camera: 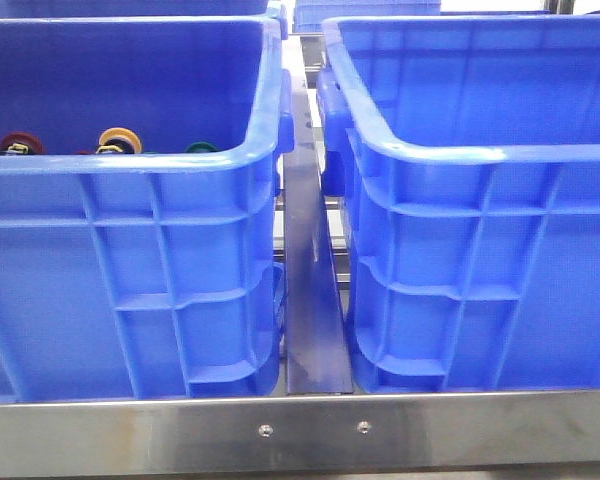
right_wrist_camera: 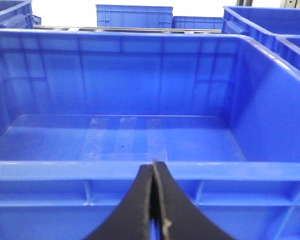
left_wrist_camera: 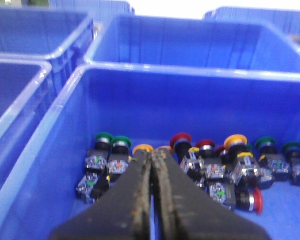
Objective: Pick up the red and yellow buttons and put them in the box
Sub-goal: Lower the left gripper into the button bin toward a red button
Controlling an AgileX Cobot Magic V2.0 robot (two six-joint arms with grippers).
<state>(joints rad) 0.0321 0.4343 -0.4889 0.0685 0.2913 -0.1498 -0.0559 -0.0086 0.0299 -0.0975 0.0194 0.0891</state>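
Note:
Red and yellow buttons lie among green ones on the floor of the left blue crate (left_wrist_camera: 45, 130). In the left wrist view a red cap (left_wrist_camera: 180, 138) and a yellow cap (left_wrist_camera: 235, 141) stand in the cluster, and another yellow cap (left_wrist_camera: 142, 149) sits just past my left gripper (left_wrist_camera: 152, 153), which is shut and holds nothing. The front view shows a red cap (camera: 18, 142) and a yellow cap (camera: 118, 138) over the rim. My right gripper (right_wrist_camera: 154, 165) is shut and empty, just outside the near rim of the empty blue box (right_wrist_camera: 65, 170). Neither gripper shows in the front view.
Green-capped buttons (left_wrist_camera: 104, 137) sit at the cluster's ends. One red button (left_wrist_camera: 257, 200) lies on its side. The two crates (camera: 130, 165) (camera: 480, 152) stand side by side with a metal divider (camera: 310, 300) between them. More blue crates (left_wrist_camera: 35, 30) stand behind.

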